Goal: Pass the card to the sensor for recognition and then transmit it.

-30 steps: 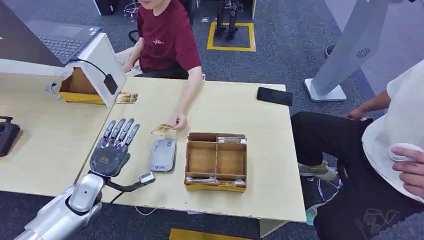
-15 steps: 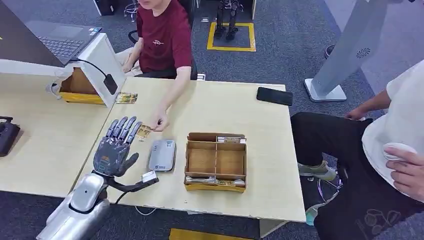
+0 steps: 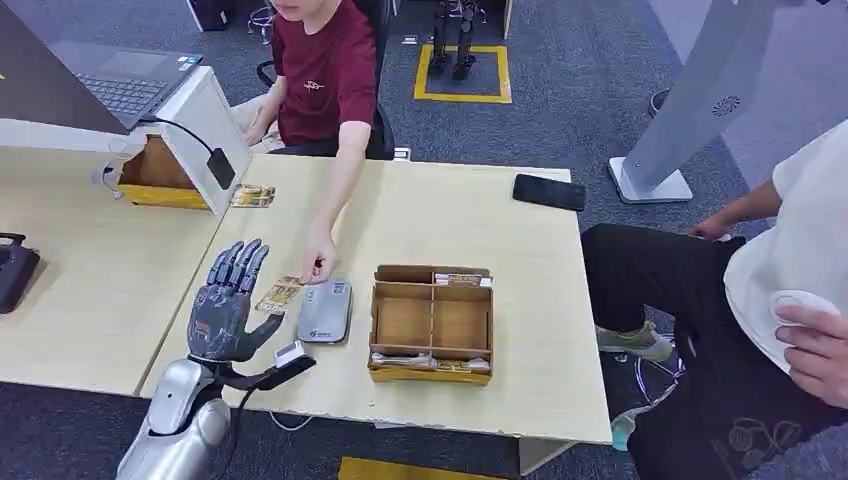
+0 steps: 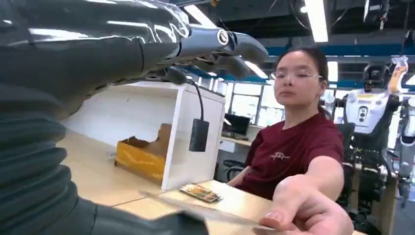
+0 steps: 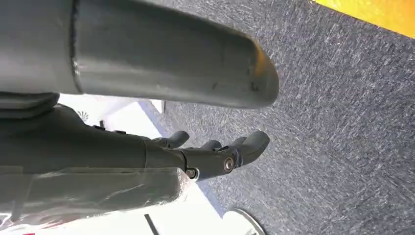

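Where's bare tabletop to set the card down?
Free: the wide patch between the wooden tray and black phone; also the table left of the left hand. Crowded: around the card, grey reader and person's hand.

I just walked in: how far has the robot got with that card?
Early days. A person's hand is holding the card out to the robot's left hand, whose fingers are apart. It doesn't grip the card yet. Left: pass the card over the grey sensor, then hand it on.
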Controlling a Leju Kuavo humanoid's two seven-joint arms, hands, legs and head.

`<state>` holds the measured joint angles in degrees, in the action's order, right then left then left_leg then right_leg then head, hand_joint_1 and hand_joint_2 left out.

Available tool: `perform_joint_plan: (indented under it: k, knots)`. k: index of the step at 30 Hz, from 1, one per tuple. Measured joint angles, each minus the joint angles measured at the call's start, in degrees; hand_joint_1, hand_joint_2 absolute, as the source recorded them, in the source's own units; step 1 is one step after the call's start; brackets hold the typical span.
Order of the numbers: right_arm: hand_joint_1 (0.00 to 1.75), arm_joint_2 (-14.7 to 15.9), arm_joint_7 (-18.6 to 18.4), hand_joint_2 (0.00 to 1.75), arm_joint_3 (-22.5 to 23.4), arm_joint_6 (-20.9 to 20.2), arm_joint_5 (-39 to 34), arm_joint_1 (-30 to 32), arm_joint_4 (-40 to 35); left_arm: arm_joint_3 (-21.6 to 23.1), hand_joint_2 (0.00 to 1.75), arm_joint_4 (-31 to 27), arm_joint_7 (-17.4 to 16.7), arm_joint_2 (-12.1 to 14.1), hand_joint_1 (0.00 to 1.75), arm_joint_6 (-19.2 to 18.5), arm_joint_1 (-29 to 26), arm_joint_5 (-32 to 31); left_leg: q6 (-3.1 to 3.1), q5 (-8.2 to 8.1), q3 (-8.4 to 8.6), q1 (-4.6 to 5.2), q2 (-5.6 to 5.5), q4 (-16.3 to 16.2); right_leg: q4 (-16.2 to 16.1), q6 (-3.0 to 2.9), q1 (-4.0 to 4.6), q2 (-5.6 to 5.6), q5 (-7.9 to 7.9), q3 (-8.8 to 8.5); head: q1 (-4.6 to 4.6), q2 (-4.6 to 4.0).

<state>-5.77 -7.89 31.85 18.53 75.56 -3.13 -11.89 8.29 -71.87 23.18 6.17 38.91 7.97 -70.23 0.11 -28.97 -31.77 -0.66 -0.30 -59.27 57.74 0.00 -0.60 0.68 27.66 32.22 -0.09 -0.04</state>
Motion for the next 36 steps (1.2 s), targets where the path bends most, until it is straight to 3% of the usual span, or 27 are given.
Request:
perform_joint_plan:
  k: [9, 19, 22, 25, 27, 29, 32, 36]
  knots:
    - [0.0, -0.02, 0.28, 0.0, 0.83, -0.02, 2.3, -0.29, 0.0, -4.94, 1.75, 1.09, 6.52, -3.04, 1.75, 0.59, -1.35, 4.35, 0.0, 0.0, 0.0, 0.0, 0.0, 0.0, 0.0, 0.0, 0.0, -0.01, 0.0, 0.0, 0.02, 0.0]
    - [0.0, -0.2, 0.52, 0.0, 1.33, -0.02, 2.97, -0.52, 0.0, -6.04, 1.75, 1.31, 8.25, -3.74, 1.75, 0.83, -2.96, 6.43, 0.0, 0.0, 0.0, 0.0, -0.01, 0.0, 0.0, 0.0, 0.0, -0.02, 0.0, 0.01, 0.0, 0.0]
    - [0.0, -0.28, 0.52, 0.0, 1.57, 0.0, 2.97, -0.52, 0.0, -6.04, 1.75, 1.29, 9.3, -4.09, 1.75, -0.68, -3.04, 11.6, 0.01, 0.01, 0.01, 0.0, -0.02, 0.0, 0.0, 0.0, 0.0, -0.02, 0.0, 0.01, 0.0, 0.0]
    - [0.0, -0.37, 0.15, 0.0, 2.01, 0.09, 2.87, -0.52, 0.0, -6.04, 1.75, 0.96, 9.95, -5.14, 1.75, -8.73, -2.66, 19.8, 0.02, 0.02, 0.02, 0.0, -0.02, -0.01, 0.0, 0.01, 0.0, -0.02, -0.01, 0.02, 0.0, 0.0]
    - [0.0, -0.46, -0.18, 0.0, 2.77, 0.24, 2.75, -0.5, 0.0, -6.01, 1.75, -0.08, 9.46, -6.4, 1.75, -18.86, -1.99, 28.95, 0.05, 0.05, 0.0, 0.01, -0.03, -0.02, -0.01, 0.03, 0.0, -0.02, -0.03, 0.02, 0.0, 0.0]
    - [0.0, -0.61, -0.52, 0.0, 3.28, 0.44, 2.6, -0.5, 0.0, -5.97, 1.75, -1.31, 8.45, -7.52, 1.75, -25.36, -1.18, 34.72, 0.05, 0.05, -0.01, 0.01, -0.03, -0.03, -0.01, 0.03, -0.01, -0.03, -0.04, 0.02, 0.0, 0.0]
    - [0.0, -0.83, -0.77, 0.0, 4.24, 0.61, 2.62, -0.48, 0.0, -5.86, 1.75, -3.08, 6.7, -8.9, 1.75, -31.45, 0.04, 41.08, 0.05, 0.05, 0.0, 0.01, 0.02, -0.03, -0.01, 0.0, 0.0, 0.03, -0.09, 0.02, 0.0, 0.0]
    - [0.0, -1.07, -0.79, 0.0, 4.98, 0.68, 2.78, -0.46, 0.0, -5.73, 1.75, -4.48, 5.36, -9.86, 1.75, -34.16, 1.07, 44.09, 0.05, 0.05, 0.01, 0.01, 0.01, -0.04, -0.01, 0.0, 0.0, 0.02, -0.09, 0.03, 0.0, 0.0]
